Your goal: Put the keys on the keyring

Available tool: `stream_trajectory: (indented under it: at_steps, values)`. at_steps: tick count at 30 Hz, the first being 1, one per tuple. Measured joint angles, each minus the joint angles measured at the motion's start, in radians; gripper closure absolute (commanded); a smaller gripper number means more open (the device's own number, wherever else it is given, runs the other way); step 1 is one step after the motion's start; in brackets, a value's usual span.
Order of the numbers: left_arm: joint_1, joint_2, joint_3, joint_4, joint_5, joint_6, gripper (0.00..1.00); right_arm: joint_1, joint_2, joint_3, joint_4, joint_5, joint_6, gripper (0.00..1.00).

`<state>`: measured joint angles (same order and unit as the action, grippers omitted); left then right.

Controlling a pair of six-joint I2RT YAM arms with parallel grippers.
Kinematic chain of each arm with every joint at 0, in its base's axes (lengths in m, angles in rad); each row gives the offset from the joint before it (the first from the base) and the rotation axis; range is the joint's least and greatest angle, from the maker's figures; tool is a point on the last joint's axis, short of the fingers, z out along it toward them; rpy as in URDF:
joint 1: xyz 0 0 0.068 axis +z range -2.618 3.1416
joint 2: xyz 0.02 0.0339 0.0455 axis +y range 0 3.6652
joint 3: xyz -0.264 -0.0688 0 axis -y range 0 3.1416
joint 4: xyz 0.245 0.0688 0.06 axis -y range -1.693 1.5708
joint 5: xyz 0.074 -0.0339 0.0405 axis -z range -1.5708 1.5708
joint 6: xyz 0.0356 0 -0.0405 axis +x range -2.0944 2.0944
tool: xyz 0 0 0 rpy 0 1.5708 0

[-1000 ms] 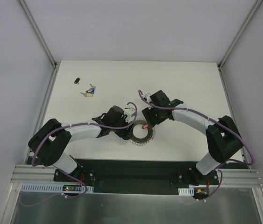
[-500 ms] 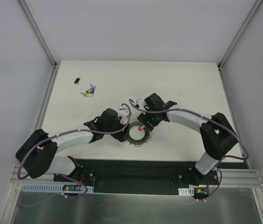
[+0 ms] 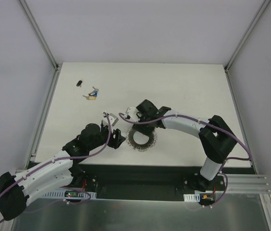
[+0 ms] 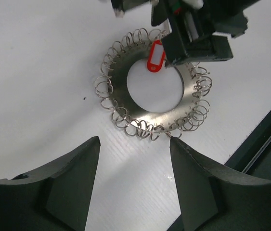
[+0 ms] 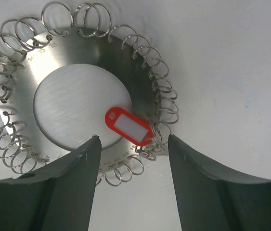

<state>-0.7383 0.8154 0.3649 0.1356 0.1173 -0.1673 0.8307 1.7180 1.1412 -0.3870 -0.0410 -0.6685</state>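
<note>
Keyring [image 4: 149, 121] now clear of left end effector [image 4: 134, 154], red key tag [image 4: 156, 56] atop.

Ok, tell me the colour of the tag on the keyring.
Red with a white insert; the tag shows best in the right wrist view.

The keyring [image 3: 141, 137] is hemmed by the left gripper [image 3: 120, 139] on its left and the right gripper [image 3: 139, 123] over its far rim. Bare table [image 3: 183, 144] is left open along its right side.
</note>
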Motion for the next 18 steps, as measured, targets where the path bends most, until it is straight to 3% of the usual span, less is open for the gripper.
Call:
stream_trajectory:
  at_steps: [6,13,18]
  values:
    - [0.0,-0.166,-0.049,-0.013,-0.067,-0.009,0.39,0.07,0.085,0.053,-0.016,0.102,-0.077,0.42]
    - [0.0,-0.164,-0.049,-0.03,-0.078,-0.018,0.38,0.099,0.171,0.11,-0.065,0.173,-0.138,0.43]
    - [0.0,-0.155,-0.049,-0.047,-0.078,-0.024,0.38,0.115,0.2,0.14,-0.08,0.214,-0.155,0.6]
